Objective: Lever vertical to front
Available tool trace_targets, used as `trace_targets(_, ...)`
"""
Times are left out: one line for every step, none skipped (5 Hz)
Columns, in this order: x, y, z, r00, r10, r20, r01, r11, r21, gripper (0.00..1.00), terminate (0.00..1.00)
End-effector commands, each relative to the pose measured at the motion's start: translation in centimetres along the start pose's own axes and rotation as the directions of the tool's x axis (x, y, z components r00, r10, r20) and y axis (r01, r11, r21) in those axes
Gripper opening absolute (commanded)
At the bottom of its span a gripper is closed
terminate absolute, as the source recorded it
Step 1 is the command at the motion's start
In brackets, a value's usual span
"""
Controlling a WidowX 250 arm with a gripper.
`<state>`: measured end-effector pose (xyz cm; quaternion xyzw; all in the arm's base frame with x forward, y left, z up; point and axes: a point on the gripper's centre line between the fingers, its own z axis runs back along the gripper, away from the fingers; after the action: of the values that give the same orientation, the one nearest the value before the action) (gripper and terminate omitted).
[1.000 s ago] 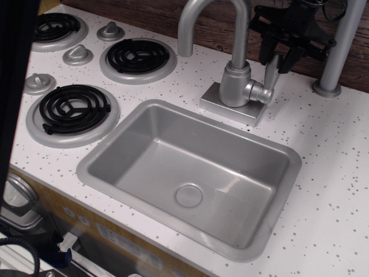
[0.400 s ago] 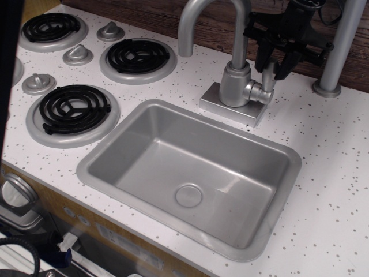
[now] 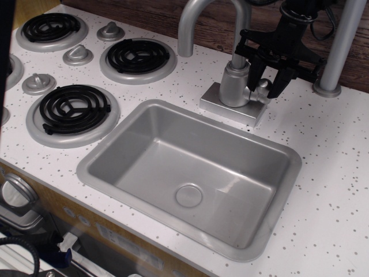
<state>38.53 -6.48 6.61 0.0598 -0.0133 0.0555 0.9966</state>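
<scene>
The lever [image 3: 264, 85] juts from the right side of the faucet's cylindrical body [image 3: 234, 84]. Its round stub shows, and its paddle is tipped forward, seen end-on between the fingers. My black gripper [image 3: 267, 81] hangs down over it from above. One finger [image 3: 254, 76] is on the lever's left and the other finger [image 3: 282, 81] on its right. The jaws stand apart, straddling the lever, and I see no squeeze on it.
The faucet's tall curved spout [image 3: 196, 17] arches left. The grey sink basin [image 3: 190, 167] lies in front. Black stove burners [image 3: 75, 108] and grey knobs [image 3: 77, 55] are at the left. A grey pole [image 3: 334, 57] stands just right of the gripper, with a wooden wall behind.
The gripper has come down and to the left, from above and right of the lever to straddling it. The lever has tipped forward from upright.
</scene>
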Motion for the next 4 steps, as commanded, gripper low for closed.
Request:
trace_targets(-0.1, -0.5, -2.2, 0.999, -0.044, -0.01, 0.043, 0.996, -0.079, 0.0, 0.0)
trace_targets(-0.1, -0.5, -3.1, 0.999, -0.053, -0.006, 0.052, 0.994, -0.099, 0.0, 0.0)
trace_targets(-0.2, -0.6, -2.1, 0.999, -0.042, 0.01, 0.043, 0.997, -0.065, 1.0, 0.0)
trace_targets(-0.7, -0.5, -0.6, 1.0, -0.016, 0.025, 0.017, 1.0, -0.018, 0.0, 0.0)
